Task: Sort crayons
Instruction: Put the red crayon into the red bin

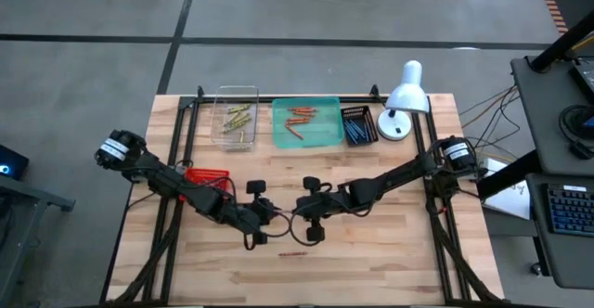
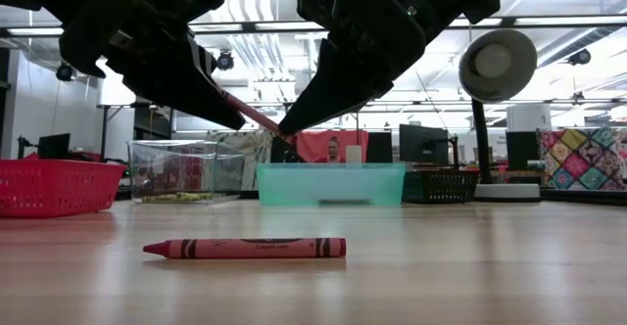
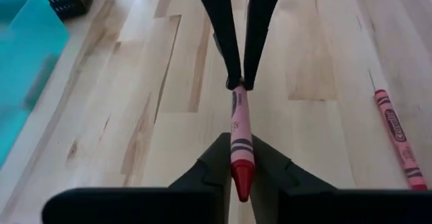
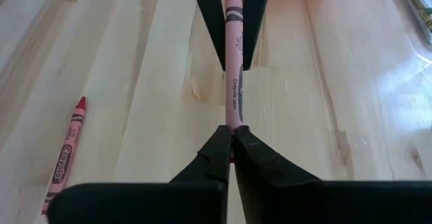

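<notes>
A pink-red crayon (image 3: 236, 119) hangs in the air over the middle of the table, bridging my two grippers. My left gripper (image 3: 236, 146) is shut on its pointed end, and my right gripper (image 4: 231, 131) is shut on its flat end. In the low view the crayon (image 2: 253, 115) slants, with the left gripper's end higher. A second pink-red crayon (image 2: 245, 249) lies flat on the wood below them, near the front edge. My left gripper pinches the crayon's pointed end (image 3: 241, 160) between its two fingers. They come slanting down from the table's left and lie along the crayon, whose tip reaches back between them. The crayon is clear of the table. My right gripper pinches the crayon's flat end (image 4: 233, 116) between its two fingertips. It comes slanting down from the table's right, in line with the crayon. The crayon sticks out ahead of the fingers toward my left gripper, clear of the table.
Along the far edge stand a clear bin (image 1: 237, 118) with yellow-green crayons, a teal tray (image 1: 325, 136) with orange-red ones, a black basket (image 1: 359, 124) with blue ones and a white lamp (image 1: 404, 99). A red mesh basket (image 1: 206, 173) sits at the left, under my left arm.
</notes>
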Available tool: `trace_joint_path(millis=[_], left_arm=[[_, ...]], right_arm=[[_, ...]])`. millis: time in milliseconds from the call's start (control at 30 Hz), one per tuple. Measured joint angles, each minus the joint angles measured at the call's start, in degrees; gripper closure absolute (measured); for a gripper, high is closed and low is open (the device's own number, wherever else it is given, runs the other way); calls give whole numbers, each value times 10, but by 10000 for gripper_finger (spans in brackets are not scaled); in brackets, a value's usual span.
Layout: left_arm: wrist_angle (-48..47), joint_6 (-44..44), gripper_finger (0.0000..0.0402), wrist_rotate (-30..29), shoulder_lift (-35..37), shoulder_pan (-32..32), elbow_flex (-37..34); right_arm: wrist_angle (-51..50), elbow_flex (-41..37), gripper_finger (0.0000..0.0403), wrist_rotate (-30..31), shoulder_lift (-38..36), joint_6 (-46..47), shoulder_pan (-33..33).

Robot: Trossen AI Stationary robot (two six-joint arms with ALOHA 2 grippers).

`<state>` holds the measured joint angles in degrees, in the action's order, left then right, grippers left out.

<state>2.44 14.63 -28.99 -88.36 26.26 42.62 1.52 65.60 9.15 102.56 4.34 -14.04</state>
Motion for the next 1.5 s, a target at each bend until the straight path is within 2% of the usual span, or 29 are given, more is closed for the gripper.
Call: trace_joint_path(millis=[167, 467, 633, 800, 1233, 1367, 1500], left_arm=[[0, 0, 359, 15, 0, 0, 0], [11, 1, 275, 17, 0, 0, 0], [11, 10, 255, 16, 0, -3, 0], [12, 10, 276, 11, 0, -3, 0], [15, 11, 393, 10, 0, -4, 0], [15, 11, 392, 10, 0, -4, 0], [13, 11, 395, 10, 0, -4, 0]], right_arm=[[-9, 0, 394, 0, 0, 0, 0], [-15, 0, 394, 0, 0, -3, 0], [-17, 0, 394, 0, 0, -6, 0], [-17, 0, 394, 0, 0, -6, 0], [-17, 0, 391, -1, 0, -3, 0], [-17, 0, 372, -4, 0, -4, 0], [-19, 0, 333, -6, -1, -7, -1]])
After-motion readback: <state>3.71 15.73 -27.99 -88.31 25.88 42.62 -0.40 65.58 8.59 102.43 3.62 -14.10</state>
